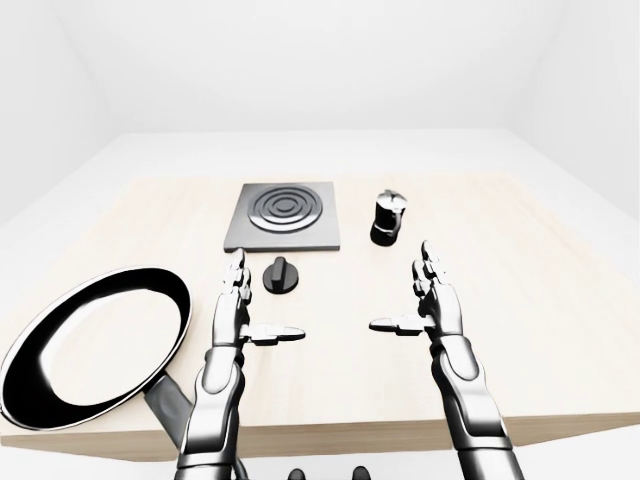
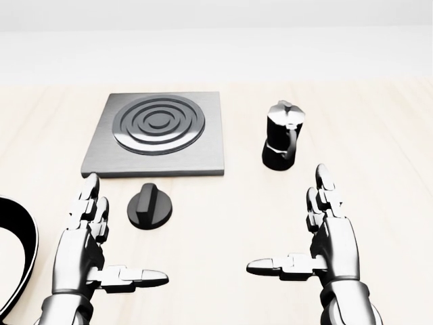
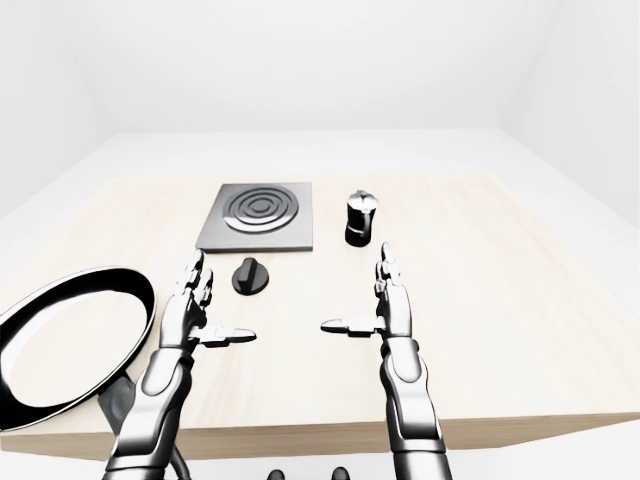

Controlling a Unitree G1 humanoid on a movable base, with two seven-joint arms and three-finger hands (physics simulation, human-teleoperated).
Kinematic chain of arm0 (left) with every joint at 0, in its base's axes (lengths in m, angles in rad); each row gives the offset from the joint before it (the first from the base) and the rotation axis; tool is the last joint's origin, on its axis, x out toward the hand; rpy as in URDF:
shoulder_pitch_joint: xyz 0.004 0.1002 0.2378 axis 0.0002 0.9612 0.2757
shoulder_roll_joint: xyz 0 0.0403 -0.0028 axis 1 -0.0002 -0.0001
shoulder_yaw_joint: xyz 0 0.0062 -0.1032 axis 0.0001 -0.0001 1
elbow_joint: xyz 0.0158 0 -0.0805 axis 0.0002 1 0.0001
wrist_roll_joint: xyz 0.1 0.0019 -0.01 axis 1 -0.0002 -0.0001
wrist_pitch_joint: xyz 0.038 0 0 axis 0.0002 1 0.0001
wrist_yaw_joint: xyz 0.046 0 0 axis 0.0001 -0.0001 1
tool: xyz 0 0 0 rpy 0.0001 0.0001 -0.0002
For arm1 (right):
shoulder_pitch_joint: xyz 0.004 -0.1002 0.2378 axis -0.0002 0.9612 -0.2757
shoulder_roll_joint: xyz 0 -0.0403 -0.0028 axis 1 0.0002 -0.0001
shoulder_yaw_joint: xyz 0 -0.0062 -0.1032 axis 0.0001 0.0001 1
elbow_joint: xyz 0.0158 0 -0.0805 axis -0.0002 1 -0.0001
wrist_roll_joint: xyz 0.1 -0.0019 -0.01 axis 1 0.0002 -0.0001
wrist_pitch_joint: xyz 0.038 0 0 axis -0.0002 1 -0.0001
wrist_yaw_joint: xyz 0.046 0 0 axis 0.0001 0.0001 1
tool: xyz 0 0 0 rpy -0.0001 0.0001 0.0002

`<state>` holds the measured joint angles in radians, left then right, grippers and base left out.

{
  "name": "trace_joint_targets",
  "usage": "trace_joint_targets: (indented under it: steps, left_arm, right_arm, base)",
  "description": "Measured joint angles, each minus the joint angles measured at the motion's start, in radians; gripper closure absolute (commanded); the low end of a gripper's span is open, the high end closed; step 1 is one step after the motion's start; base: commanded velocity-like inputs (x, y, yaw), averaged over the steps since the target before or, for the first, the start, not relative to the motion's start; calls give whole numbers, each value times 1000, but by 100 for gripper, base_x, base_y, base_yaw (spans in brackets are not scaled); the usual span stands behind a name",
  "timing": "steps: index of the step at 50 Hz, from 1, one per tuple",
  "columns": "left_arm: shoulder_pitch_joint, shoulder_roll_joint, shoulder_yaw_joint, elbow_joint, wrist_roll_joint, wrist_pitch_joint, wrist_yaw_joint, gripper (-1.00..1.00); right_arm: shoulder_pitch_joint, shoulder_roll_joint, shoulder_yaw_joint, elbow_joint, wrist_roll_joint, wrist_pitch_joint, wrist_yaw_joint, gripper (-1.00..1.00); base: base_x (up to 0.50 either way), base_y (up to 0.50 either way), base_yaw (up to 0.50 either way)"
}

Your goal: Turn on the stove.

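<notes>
A grey square stove plate (image 2: 157, 135) with a ringed burner lies on the wooden table, toward the top of the head view. Its black round knob (image 2: 149, 206) sits just below the plate. My left hand (image 2: 95, 240) is open, fingers straight and thumb out to the right, a little left of and below the knob, not touching it. My right hand (image 2: 311, 233) is open the same way, thumb pointing left, well to the right of the knob and below the moka pot.
A black moka pot (image 2: 281, 136) stands right of the stove plate. A large black frying pan (image 1: 95, 340) lies at the table's left, its handle past the near edge. The table's near edge (image 1: 400, 432) runs under my forearms.
</notes>
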<state>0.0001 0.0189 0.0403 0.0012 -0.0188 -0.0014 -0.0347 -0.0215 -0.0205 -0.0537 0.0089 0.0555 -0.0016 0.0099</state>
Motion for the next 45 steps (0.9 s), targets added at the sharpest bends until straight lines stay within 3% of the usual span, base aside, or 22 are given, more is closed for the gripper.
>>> trace_joint_targets:
  steps: [33, 45]
  left_arm:
    - [-3, 0, -1, 11, 1, -5, 4, -100]
    - [-10, 0, -2, 44, 3, -19, 4, -100]
  right_arm:
    - [3, 1, 3, 5, -6, -6, -1, -100]
    - [4, 2, 4, 5, -9, -10, -4, -100]
  base:
    - [10, 0, 0]
    - [0, 0, 0]
